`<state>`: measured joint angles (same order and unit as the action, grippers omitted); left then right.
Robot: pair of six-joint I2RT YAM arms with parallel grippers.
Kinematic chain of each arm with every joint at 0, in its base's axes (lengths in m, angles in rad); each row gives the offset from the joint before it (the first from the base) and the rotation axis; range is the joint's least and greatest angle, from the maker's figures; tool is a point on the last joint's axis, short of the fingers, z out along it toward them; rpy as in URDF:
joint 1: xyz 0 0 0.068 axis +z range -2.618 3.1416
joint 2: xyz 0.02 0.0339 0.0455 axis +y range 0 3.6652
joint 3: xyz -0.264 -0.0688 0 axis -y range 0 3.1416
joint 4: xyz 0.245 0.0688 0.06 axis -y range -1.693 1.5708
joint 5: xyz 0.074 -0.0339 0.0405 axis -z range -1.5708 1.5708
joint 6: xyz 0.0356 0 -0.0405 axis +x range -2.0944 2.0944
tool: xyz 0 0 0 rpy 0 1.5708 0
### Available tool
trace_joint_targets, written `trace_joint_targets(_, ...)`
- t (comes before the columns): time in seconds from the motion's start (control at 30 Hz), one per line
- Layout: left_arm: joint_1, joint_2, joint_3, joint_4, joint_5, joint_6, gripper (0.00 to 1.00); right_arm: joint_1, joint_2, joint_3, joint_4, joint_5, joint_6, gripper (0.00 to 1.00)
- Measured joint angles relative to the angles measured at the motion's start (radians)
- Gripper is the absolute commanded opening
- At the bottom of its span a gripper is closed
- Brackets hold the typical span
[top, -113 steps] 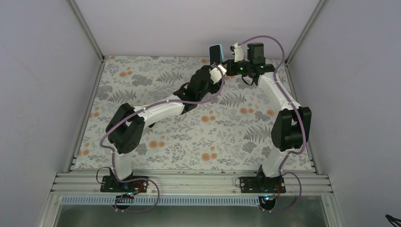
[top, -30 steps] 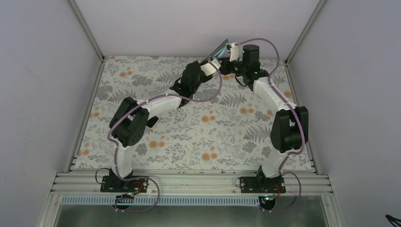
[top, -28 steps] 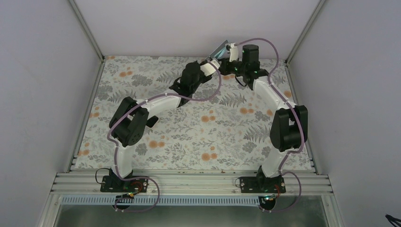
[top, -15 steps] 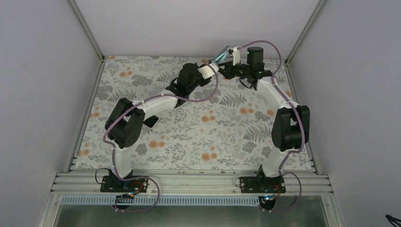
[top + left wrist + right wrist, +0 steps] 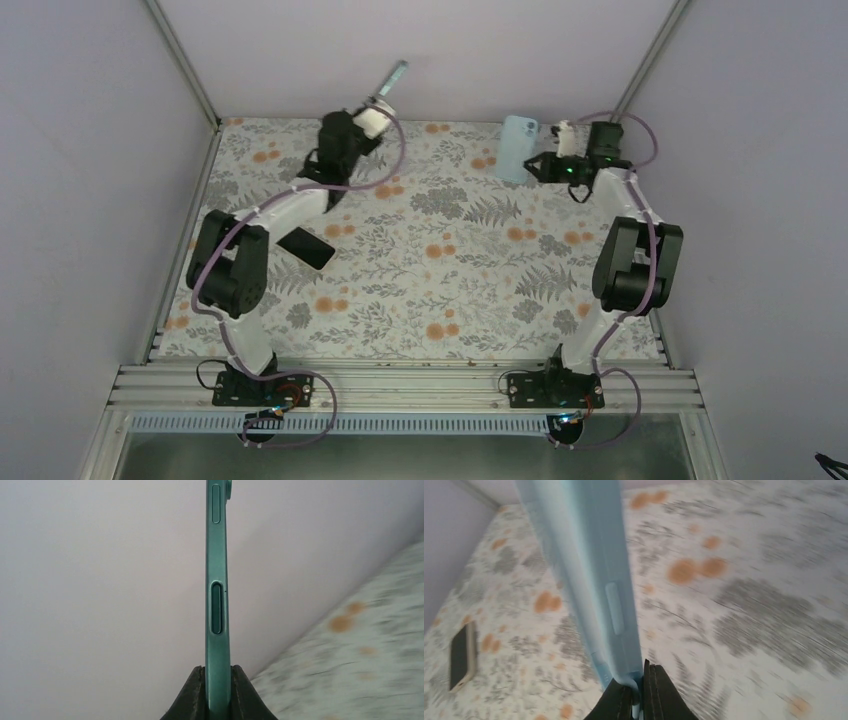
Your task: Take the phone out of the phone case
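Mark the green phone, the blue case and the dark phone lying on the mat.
green phone [image 5: 218,605], left wrist view, side edge at the long button.
blue case [image 5: 518,147], top view, middle of its broad face.
dark phone [image 5: 307,247], top view, middle of its screen.

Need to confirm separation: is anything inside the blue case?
No phone: the green phone is in the left gripper, well apart from the case in the right gripper. The case's hollow itself isn't clearly visible.
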<state>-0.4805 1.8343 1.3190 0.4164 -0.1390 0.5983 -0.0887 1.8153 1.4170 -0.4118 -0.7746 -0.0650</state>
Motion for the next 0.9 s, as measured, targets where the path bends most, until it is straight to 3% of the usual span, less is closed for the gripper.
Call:
trace_joint_targets(0.1, 0.093, -0.026, 0.000, 0.000, -0.064, -0.001, 0.02, -0.087, 0.006, -0.018, -0.045, 0.049, -0.023, 0.03)
trace_joint_targets(0.2, 0.091, -0.035, 0.000, -0.004, -0.086, 0.009, 0.02, -0.074, 0.006, -0.018, -0.076, 0.044, -0.048, 0.03)
trace_joint_targets(0.37, 0.018, -0.034, -0.018, -0.008, -0.188, 0.134, 0.02, -0.041, 0.032, 0.016, -0.195, -0.011, -0.127, 0.03)
trace_joint_targets(0.5, -0.033, -0.011, -0.050, -0.035, -0.351, 0.259, 0.02, -0.042, 0.050, 0.009, -0.281, -0.021, -0.196, 0.03)
trace_joint_targets(0.7, -0.152, 0.016, -0.268, -0.079, -0.563, 0.389, 0.02, -0.058, 0.062, -0.050, -0.374, -0.023, -0.274, 0.03)
trace_joint_targets(0.9, -0.287, 0.102, -0.353, -0.119, -0.646, 0.441, 0.03, -0.057, 0.129, -0.085, -0.426, -0.017, -0.307, 0.04)
